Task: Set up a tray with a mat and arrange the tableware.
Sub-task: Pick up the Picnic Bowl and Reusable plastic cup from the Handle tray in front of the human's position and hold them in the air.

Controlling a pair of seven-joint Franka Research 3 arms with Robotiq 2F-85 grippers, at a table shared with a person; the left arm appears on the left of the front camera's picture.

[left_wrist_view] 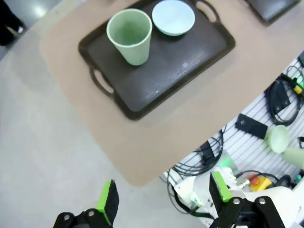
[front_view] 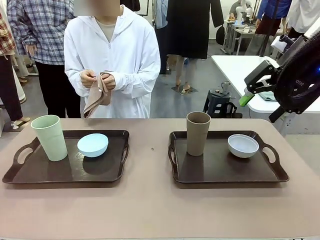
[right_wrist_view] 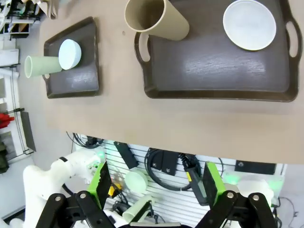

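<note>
- Left gripper (left_wrist_view: 164, 194): fingers spread, empty, raised off the table's near left corner.
- Right gripper (right_wrist_view: 156, 183): fingers spread, empty, held high off the table's near edge.
- Table (front_view: 150, 210): tan top, carrying two dark handled trays side by side.
- Left tray (front_view: 65, 175): pale green cup (front_view: 50, 137) upright at its left; light blue bowl (front_view: 92, 145) just beside it.
- Right tray (front_view: 220, 167): tan-brown cup (front_view: 198, 133) upright at its left; white bowl (front_view: 243, 145) apart, to the right.
- Person's hands (front_view: 97, 79), far side: both holding a tan cloth (front_view: 97, 102) at chest height.
</note>
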